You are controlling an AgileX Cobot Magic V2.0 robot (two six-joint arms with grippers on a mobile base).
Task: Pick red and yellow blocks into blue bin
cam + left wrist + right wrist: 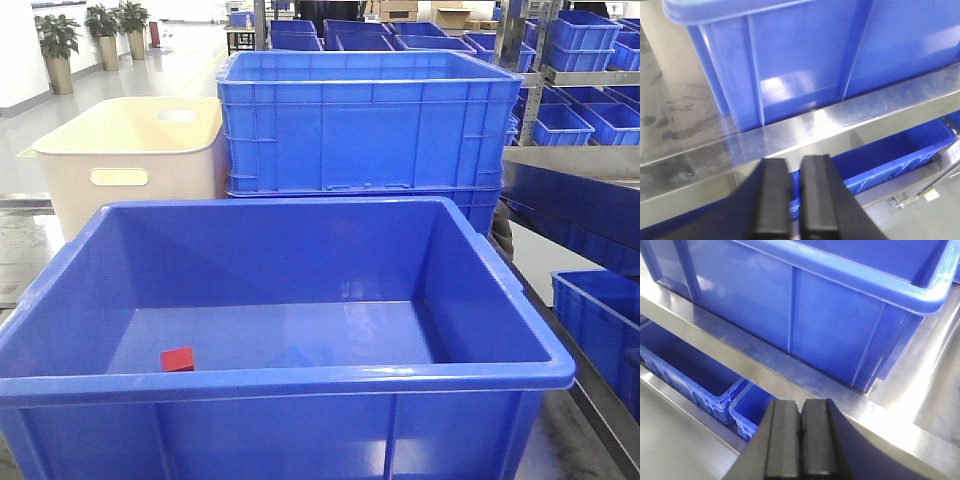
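One red block (pixel 178 359) lay inside the blue bin (pixel 300 385), by its near wall; no yellow one showed. Below the bin's rim, the left gripper (pixel 795 200) hung slightly open and the right gripper (pixel 800 440) pinched together, empty, over the steel table (pixel 840 400) edge.

The left hand (pixel 796 197) shows two black fingers side by side, a thin gap between them, nothing held. The right hand (pixel 800 437) has its black fingers pressed together, also holding nothing. Neither arm appears in the front view.
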